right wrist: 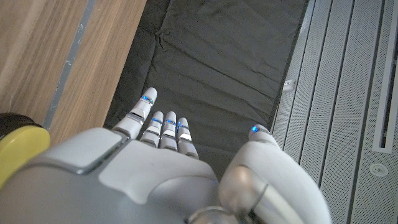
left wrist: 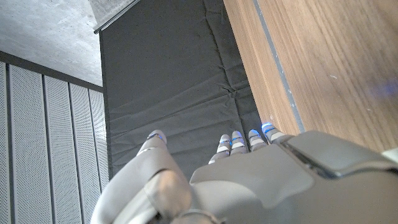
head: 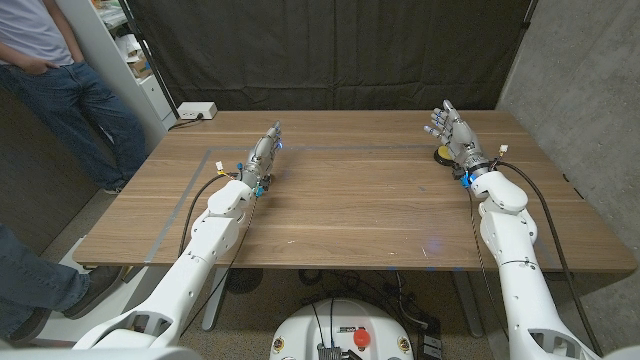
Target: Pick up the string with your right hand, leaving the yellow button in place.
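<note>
R hand (head: 450, 128) fingers (right wrist: 163, 127) were spread, holding nothing, raised just beside the yellow button (head: 441, 152) at the desk's (head: 350, 210) far right. String wasn't discernible anywhere. Step: prob. still approach; next needs locating string w/o nudging button. L hand (head: 266, 150) idle, empty.

The table (head: 340, 200) is looking like smooth brown wood with a fine grain and a soft, almost matt sheen. Both hands, left (head: 265, 150) and right (head: 452, 128), are showing smooth pale grey plastic shells, slightly glossy. The yellow button (right wrist: 18, 152) is looking like smooth matt plastic. The black backdrop (head: 330, 50) is reading as matt, wrinkled cloth.
</note>
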Motion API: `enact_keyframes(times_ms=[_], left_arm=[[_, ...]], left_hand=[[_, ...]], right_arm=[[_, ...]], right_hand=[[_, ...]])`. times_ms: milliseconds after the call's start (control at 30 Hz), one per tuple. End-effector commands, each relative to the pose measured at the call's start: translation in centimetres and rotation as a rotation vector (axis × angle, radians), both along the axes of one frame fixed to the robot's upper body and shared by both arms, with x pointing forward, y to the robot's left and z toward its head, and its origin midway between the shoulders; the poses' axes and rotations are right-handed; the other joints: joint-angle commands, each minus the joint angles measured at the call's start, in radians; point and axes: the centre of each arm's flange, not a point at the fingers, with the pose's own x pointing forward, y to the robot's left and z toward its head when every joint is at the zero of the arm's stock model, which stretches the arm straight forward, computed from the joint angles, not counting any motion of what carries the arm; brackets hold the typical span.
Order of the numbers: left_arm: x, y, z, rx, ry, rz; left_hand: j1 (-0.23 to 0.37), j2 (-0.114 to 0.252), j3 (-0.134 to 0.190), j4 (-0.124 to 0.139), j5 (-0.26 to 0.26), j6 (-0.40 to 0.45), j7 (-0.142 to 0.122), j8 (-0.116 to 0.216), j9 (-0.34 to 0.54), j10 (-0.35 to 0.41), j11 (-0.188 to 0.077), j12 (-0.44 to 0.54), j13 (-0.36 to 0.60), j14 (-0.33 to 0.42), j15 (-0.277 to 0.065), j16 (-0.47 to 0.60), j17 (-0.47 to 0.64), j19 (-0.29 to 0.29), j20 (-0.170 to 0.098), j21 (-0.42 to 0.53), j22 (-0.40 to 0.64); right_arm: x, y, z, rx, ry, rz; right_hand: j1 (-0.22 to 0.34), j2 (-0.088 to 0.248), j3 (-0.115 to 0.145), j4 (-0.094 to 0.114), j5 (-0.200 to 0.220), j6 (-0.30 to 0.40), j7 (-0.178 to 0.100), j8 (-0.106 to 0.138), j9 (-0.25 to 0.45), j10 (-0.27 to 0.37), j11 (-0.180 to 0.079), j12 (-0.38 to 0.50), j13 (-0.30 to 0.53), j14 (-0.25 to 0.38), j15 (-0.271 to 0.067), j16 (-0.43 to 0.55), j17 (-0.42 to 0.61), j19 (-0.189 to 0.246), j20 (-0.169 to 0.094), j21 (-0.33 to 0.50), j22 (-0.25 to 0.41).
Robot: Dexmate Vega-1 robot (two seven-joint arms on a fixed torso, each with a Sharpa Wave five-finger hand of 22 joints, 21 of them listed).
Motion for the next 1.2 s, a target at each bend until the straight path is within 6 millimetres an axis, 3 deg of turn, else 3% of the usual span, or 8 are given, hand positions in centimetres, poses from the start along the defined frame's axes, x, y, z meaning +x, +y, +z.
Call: enact_keyframes(times_ms=[33, 733, 1200], left_arm=[[-0.1, 0.1, 0.1, -0.001, -0.005, 0.002], [-0.5, 0.3, 0.4, 0.004, -0.015, -0.018], [-0.7, -0.1, 0.4, 0.014, -0.010, -0.013]], left_hand=[[0.013, -0.001, 0.003, -0.008, -0.004, -0.002, 0.008, -0.001, 0.001, 0.000, 0.004, -0.006, 0.003, -0.025, 0.007, 0.004, 0.003, -0.074, 0.005, -0.005, 0.002], [0.018, 0.001, 0.004, -0.015, -0.006, -0.019, 0.006, -0.005, 0.001, -0.002, 0.006, -0.010, 0.001, -0.027, 0.008, 0.003, 0.003, -0.072, 0.007, -0.012, 0.003], [0.020, 0.002, 0.005, -0.019, -0.007, -0.017, 0.007, -0.003, 0.001, -0.001, 0.006, -0.011, 0.001, -0.027, 0.008, 0.004, 0.003, -0.073, 0.008, -0.018, 0.003]], right_arm=[[-1.1, -0.8, 0.0, -0.004, -0.021, -0.023], [-3.3, -2.7, -1.9, 0.036, -0.022, -0.050], [-5.2, -3.6, -1.9, 0.032, -0.027, -0.067]], right_hand=[[0.003, -0.001, -0.001, -0.004, 0.009, 0.003, -0.007, 0.002, 0.001, 0.007, 0.001, -0.002, 0.000, 0.007, 0.005, -0.001, 0.001, 0.010, 0.000, -0.002, 0.002], [0.001, 0.001, -0.006, -0.006, 0.009, 0.002, -0.008, 0.001, 0.000, 0.023, 0.002, -0.015, -0.002, -0.001, -0.001, -0.011, -0.004, 0.001, -0.004, -0.022, 0.003], [0.002, 0.003, -0.006, -0.007, 0.009, 0.000, -0.011, 0.000, 0.000, 0.019, 0.001, -0.023, -0.002, -0.003, -0.003, -0.013, -0.006, 0.001, -0.004, -0.028, 0.003]])
